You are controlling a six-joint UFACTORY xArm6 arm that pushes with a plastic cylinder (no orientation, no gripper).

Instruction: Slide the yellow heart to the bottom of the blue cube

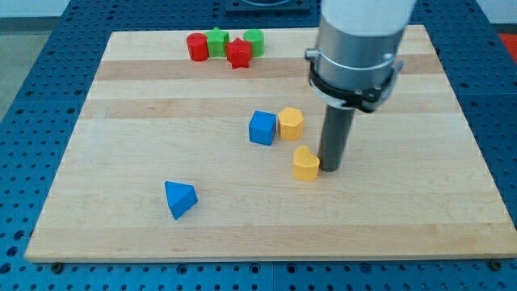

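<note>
Near the worktop's (pixel 420 210) centre, my tip (pixel 332 168) rests at the right flank of the yellow heart (pixel 305 164), touching or nearly so. I carry no hand: only a straight dark rod, so nothing is gripped. Yellow heart lies below and to the view's right of the blue cube (pixel 262 128). Yellow hexagon (pixel 291 124) sits just beside the cube's right. Blue triangle (pixel 179 198) lies well apart at lower left. Red cylinder (pixel 197 46), green star (pixel 217 41), red star (pixel 239 53) and green cylinder (pixel 254 41) cluster along the top edge.
</note>
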